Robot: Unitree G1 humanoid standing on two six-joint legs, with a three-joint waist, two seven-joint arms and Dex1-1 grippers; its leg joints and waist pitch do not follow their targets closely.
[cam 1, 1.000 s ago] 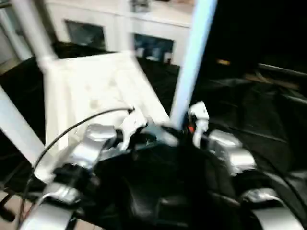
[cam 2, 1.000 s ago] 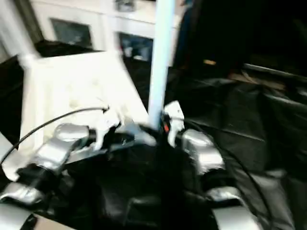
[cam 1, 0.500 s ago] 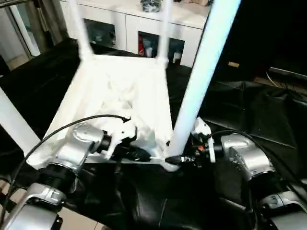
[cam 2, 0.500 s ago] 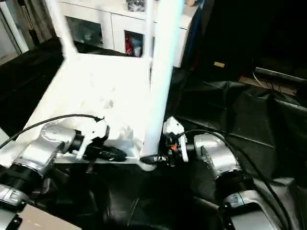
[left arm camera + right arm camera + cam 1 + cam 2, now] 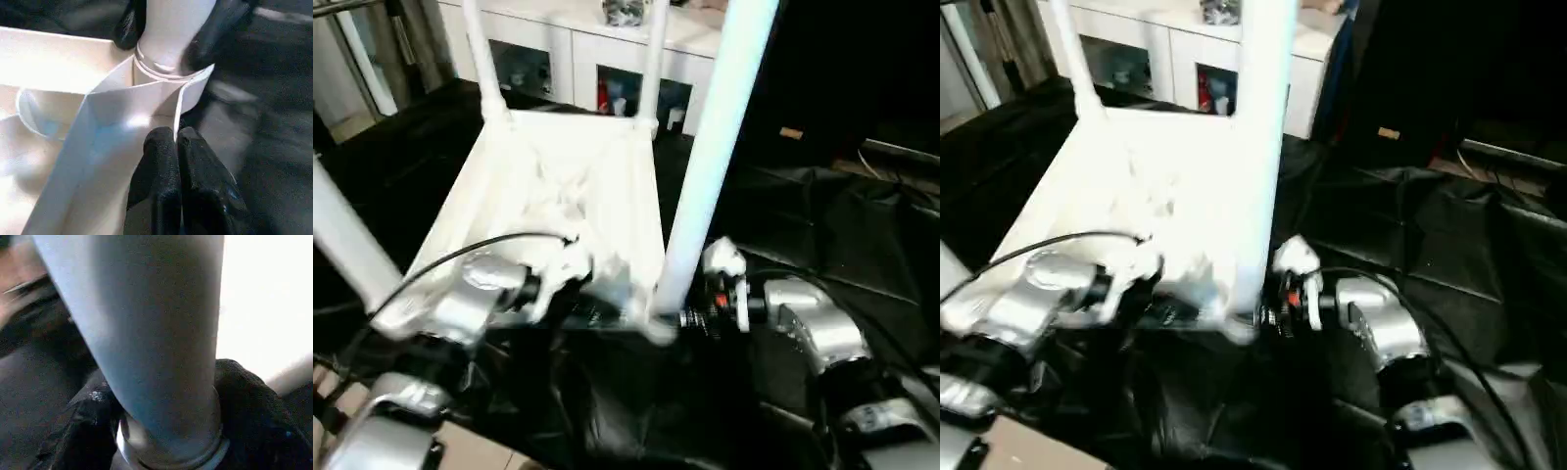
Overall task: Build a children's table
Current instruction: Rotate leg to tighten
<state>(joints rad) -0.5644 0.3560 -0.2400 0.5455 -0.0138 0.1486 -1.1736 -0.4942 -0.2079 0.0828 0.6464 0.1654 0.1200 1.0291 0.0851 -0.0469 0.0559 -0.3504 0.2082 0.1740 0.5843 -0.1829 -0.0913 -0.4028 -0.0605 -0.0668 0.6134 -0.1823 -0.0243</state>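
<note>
Now leg [image 5: 156, 347] (upright) between right gripper [image 5: 161, 431] fingers

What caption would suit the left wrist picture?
Shut left claw at the tabletop's corner socket, where the right claw holds a leg.

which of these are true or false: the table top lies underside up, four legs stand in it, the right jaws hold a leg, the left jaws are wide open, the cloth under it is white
1. The table top lies underside up. True.
2. Four legs stand in it. True: the near right leg, the near left leg and two far legs.
3. The right gripper has its jaws around the near right leg, just above the socket. True.
4. The left gripper has its jaws wide open. False: they are shut, their tips at the rim of the top beside the socket.
5. The cloth under the table is white. False: it is black.
</note>
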